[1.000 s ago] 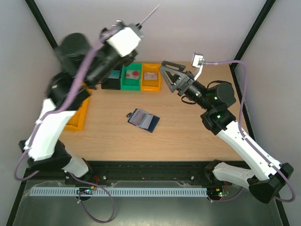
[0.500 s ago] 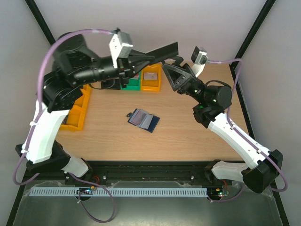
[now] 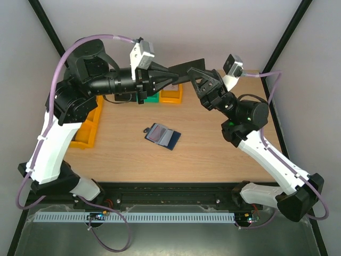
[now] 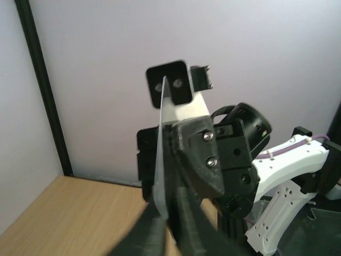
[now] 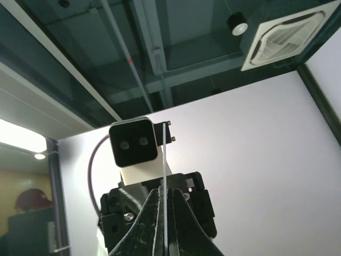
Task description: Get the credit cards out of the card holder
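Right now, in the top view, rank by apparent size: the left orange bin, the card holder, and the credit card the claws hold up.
1. orange bin: largest, though partly hidden.
2. card holder: lying open.
3. credit card: looks smallest, but it is tilted and raised nearer the camera, so its place is unsure.

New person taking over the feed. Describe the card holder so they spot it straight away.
On the wooden table, find the row of coloured bins along the far edge. In front of them, near the middle of the bare wood, lies the card holder. Unlike the boxy bins it is a small flat wallet lying open, one half dark navy, the other lighter blue-grey.
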